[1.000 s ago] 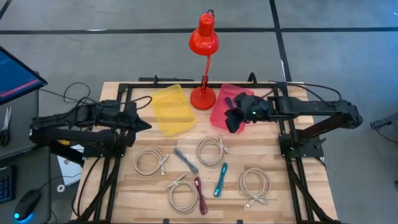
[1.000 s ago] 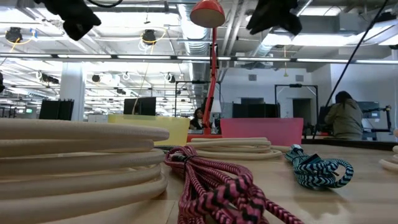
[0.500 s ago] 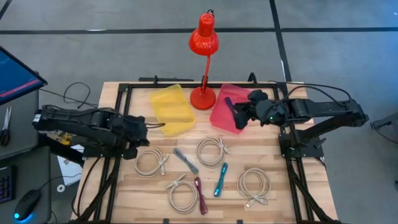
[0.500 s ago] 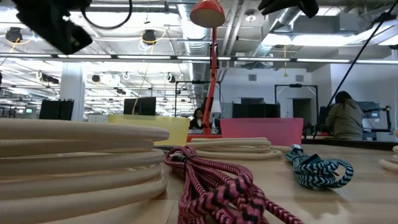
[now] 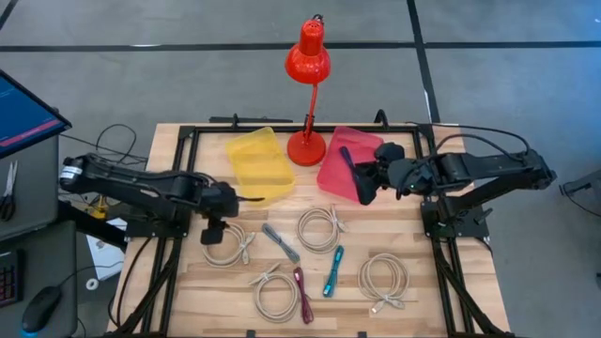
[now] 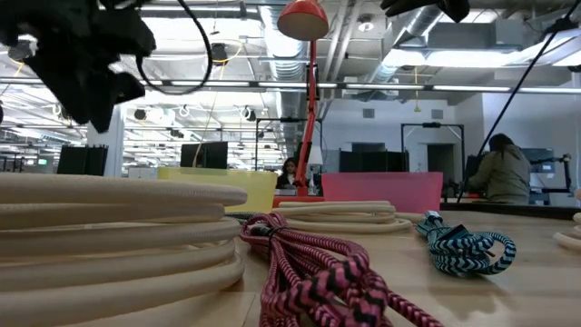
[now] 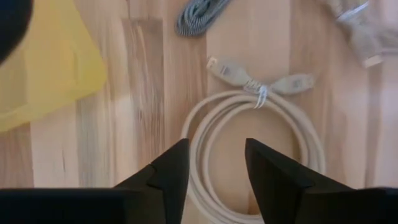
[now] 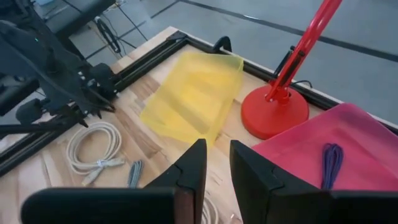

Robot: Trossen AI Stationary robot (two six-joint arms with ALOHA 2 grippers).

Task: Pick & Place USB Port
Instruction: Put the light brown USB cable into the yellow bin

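Several coiled USB cables lie on the wooden table: white coils (image 5: 227,244) (image 5: 321,228) (image 5: 277,293) (image 5: 385,279), a grey one (image 5: 281,242), a pink-black one (image 5: 302,294) and a teal one (image 5: 333,270). A purple cable (image 5: 346,160) lies in the pink tray (image 5: 331,174). My left gripper (image 5: 214,230) points down, open, just above the leftmost white coil (image 7: 196,134), touching nothing. My right gripper (image 5: 362,183) hovers over the pink tray's near right part, its fingers (image 8: 216,165) a little apart with nothing between them.
A yellow tray (image 5: 258,166) lies beside the pink one at the back, with a red desk lamp (image 5: 306,141) standing between them. Black frame rails (image 5: 178,235) run along both table sides. In the low view the cables fill the foreground (image 6: 318,272).
My left gripper has swung from beside the yellow tray toward the table's near edge and down, tipping from a slant to pointing down over the leftmost white coil. My right gripper has drawn back a little toward the table's right edge and risen slightly over the pink tray.
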